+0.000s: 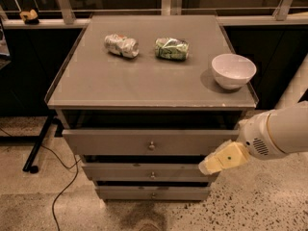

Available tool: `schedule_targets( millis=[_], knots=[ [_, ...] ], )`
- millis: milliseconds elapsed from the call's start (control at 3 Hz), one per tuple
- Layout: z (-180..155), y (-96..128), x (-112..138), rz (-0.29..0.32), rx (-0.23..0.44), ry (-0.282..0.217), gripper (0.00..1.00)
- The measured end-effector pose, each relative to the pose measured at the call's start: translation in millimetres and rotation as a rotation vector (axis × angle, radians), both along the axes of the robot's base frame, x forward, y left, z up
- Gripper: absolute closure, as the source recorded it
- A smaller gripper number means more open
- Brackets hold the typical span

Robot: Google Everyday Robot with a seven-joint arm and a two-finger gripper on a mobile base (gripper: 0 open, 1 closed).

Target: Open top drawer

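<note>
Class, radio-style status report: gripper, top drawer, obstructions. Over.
Gripper low right, at the top drawer's right end. Top drawer partly out, knob untouched. Bowl, silver can, green can up top, not in the way.

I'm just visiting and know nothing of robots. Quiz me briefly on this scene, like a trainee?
1. True or false: the gripper is by the right end of the top drawer, which stands partly open.
2. The white bowl stands: A) in a drawer; B) on the cabinet top; C) on the floor.
3. How many crushed cans lie on the cabinet top?
Key: 1 true; 2 B; 3 two.
</note>
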State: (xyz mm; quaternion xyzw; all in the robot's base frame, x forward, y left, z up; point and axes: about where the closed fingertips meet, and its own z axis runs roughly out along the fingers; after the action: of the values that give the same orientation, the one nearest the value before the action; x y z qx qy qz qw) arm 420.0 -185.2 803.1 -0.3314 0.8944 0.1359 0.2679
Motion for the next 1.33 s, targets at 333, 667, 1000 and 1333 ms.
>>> schedule_targets(
  millis=[333,667,1000,1333],
  knots=[
    [4.1,-0.5,-2.2,0.004,-0.007,-0.019,0.00],
    [-3.8,4.6,-5.6,0.038,0.042,-0.034,0.00],
    [-19.3,15.4,-3.8,0.087,0.122,-0.042,0.00],
    [-33.9,27.3,1.9,0.115,0.196,-0.053,0.00]
  ],
)
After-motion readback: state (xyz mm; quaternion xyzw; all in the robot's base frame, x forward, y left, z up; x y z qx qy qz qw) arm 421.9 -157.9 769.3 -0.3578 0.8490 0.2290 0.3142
